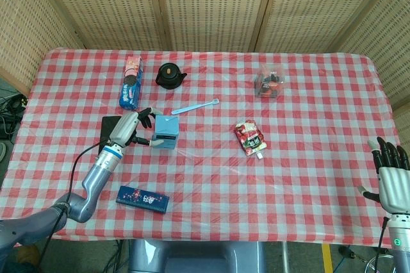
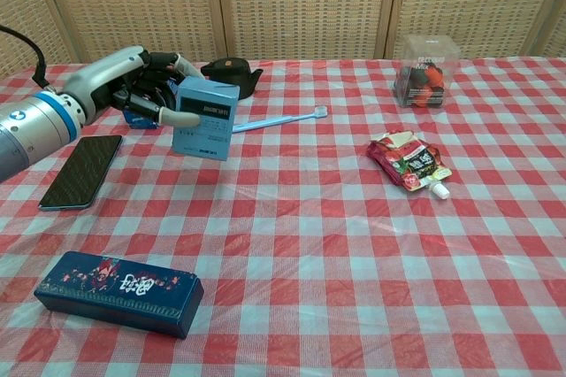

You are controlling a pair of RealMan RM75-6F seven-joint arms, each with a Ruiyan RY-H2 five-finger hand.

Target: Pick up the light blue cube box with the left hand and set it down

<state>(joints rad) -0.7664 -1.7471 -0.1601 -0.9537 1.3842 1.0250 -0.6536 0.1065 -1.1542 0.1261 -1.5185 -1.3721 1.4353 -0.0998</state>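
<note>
The light blue cube box (image 2: 205, 118) is held upright in the air above the desk (image 2: 318, 218); its underside has not yet met the cloth. My left hand (image 2: 141, 89) is at its side, fingers (image 2: 172, 118) laid against the near face, so I read it as holding the box loosely. I judge the step in hand to be the lowering of the box to the desk.

To do that well, I would settle the box flat, then spread the fingers slowly and draw the hand straight away from the box, so nothing tips it toward the blue toothbrush (image 2: 276, 119) just beyond it.

Relative to the box: the black phone (image 2: 81, 170) lies near, on the hand's side; the black teapot (image 2: 228, 75) and the blue biscuit packet (image 1: 130, 82) sit behind; the dark blue long box (image 2: 118, 292) is well apart, toward me.

The clear plastic container (image 2: 423, 71), far across from the box, holds red and dark items I cannot identify. The red pouch (image 2: 407, 162) lies flat.

My right hand (image 1: 391, 173) hangs off the desk edge, fingers spread and empty.
</note>
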